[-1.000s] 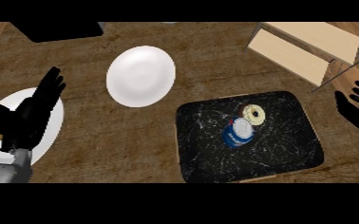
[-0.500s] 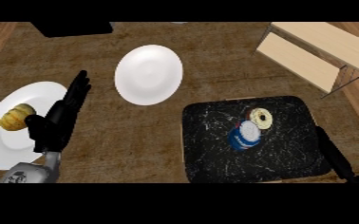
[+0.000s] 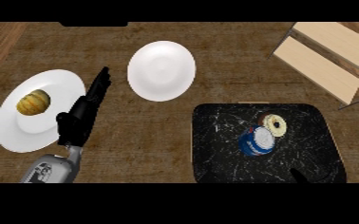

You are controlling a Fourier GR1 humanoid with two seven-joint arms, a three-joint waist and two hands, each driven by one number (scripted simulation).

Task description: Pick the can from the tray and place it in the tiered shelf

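Note:
A blue can (image 3: 257,141) with a white lid lies tilted on the black tray (image 3: 224,156) at the lower right, touching a pale ring-shaped donut (image 3: 275,124) just behind it. The light wooden tiered shelf (image 3: 324,59) stands at the upper right, beyond the tray. Only a dark tip of my right hand (image 3: 300,176) shows at the lower edge, over the tray's near part and a little right of the can. My left hand (image 3: 82,115) is open, fingers straight and pointing away, resting between the two plates, far left of the tray.
A white plate (image 3: 42,135) at the left carries a yellow-brown piece of food (image 3: 33,102). A second white plate (image 3: 162,70) sits bare at the middle back. A dark object (image 3: 95,23) lies at the top edge.
My left hand has shifted right off the left plate, uncovering the food. My right hand has sunk from the right edge to the lower edge. Can and donut have kept their place on the tray.

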